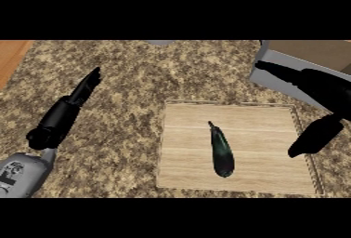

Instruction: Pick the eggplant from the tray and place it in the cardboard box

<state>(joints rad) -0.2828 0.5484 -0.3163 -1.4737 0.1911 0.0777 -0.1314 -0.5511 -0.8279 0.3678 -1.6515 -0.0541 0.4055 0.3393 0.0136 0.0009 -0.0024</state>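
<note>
A dark, slim eggplant (221, 151) lies lengthwise near the middle of the light wooden tray (260, 121), stem end pointing away from me. My right hand (322, 95) hovers over the tray's right edge, to the right of the eggplant and apart from it, its fingers spread and straight and its thumb hanging down. The cardboard box (315, 53) with grey walls stands at the upper right, partly behind that hand. At the left, my left hand (77, 100) rests open over the counter, fingers pointing away.
The speckled granite counter (137, 69) surrounds the tray. A strip of wooden surface (10, 56) shows at the upper left corner. A small grey object (159, 42) peeks in at the top edge.
</note>
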